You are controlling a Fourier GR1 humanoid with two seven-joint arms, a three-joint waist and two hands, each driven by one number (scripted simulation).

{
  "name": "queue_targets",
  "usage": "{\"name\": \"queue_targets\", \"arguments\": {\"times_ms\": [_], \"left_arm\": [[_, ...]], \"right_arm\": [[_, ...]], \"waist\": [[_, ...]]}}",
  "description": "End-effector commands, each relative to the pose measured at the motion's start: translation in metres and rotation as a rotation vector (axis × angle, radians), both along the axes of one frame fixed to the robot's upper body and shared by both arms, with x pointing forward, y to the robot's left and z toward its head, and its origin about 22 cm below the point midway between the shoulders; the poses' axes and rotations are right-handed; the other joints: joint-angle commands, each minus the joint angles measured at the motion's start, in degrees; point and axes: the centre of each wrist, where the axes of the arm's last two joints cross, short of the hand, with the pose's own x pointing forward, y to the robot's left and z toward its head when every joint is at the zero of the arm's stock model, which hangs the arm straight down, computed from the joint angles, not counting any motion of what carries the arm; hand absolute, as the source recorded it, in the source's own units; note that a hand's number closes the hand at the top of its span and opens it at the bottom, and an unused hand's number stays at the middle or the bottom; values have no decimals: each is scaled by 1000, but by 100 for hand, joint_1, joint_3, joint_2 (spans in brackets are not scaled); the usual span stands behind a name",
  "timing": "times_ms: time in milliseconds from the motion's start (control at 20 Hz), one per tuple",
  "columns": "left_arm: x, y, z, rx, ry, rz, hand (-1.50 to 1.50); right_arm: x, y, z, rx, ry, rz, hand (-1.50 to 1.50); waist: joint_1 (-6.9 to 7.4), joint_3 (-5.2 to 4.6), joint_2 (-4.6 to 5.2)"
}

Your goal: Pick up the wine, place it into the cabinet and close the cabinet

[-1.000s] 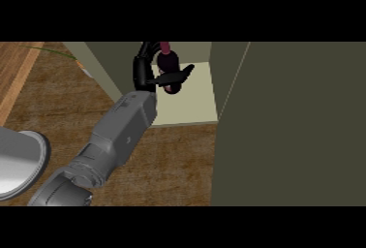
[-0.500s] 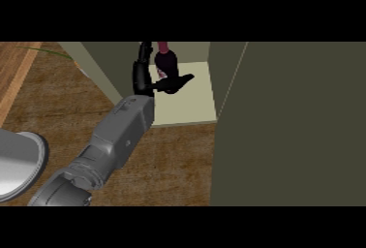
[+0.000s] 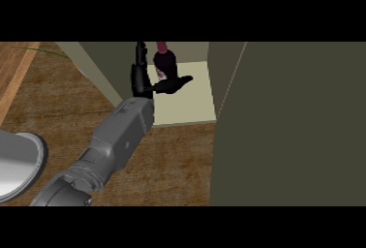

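Note:
The dark wine bottle (image 3: 163, 59) with a reddish top stands upright on the pale cabinet floor (image 3: 191, 104), deep inside the open cabinet. My left hand (image 3: 145, 87) is open just left of it. The fingers (image 3: 137, 65) are straight along the bottle's left side, and the thumb (image 3: 174, 84) sticks out to the right in front of the bottle's base. I cannot tell whether the hand still touches the bottle. The cabinet door (image 3: 300, 126), a large dark olive panel, stands open at the right. My right hand shows in no view.
The cabinet's left wall (image 3: 100, 68) slants close beside my grey forearm (image 3: 121, 135). A round metal dish (image 3: 16, 164) lies at the lower left on the wooden counter (image 3: 178, 164). A lighter wood strip (image 3: 16, 72) runs along the far left.
The fingers that curled round the bottle have straightened and let it go. The bottle has stayed in about the same place in the cabinet and now stands there.

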Motion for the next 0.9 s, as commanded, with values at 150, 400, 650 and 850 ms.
{"name": "queue_targets", "arguments": {"times_ms": [150,400,650,850], "left_arm": [[-2,23,-10,0,-4,-34,-150],[-4,25,-14,-30,-13,-93,-150],[-13,11,-25,-65,-7,-133,-150],[-12,10,-23,-66,-22,-145,-150]], "right_arm": [[-3,3,7,20,-24,15,-150],[-15,-3,6,7,-13,9,-150],[-15,7,4,30,0,16,-150],[-6,4,3,4,9,30,-150]], "waist": [[54,-24,42],[39,-21,13],[99,-21,-17],[151,-18,-28]]}}
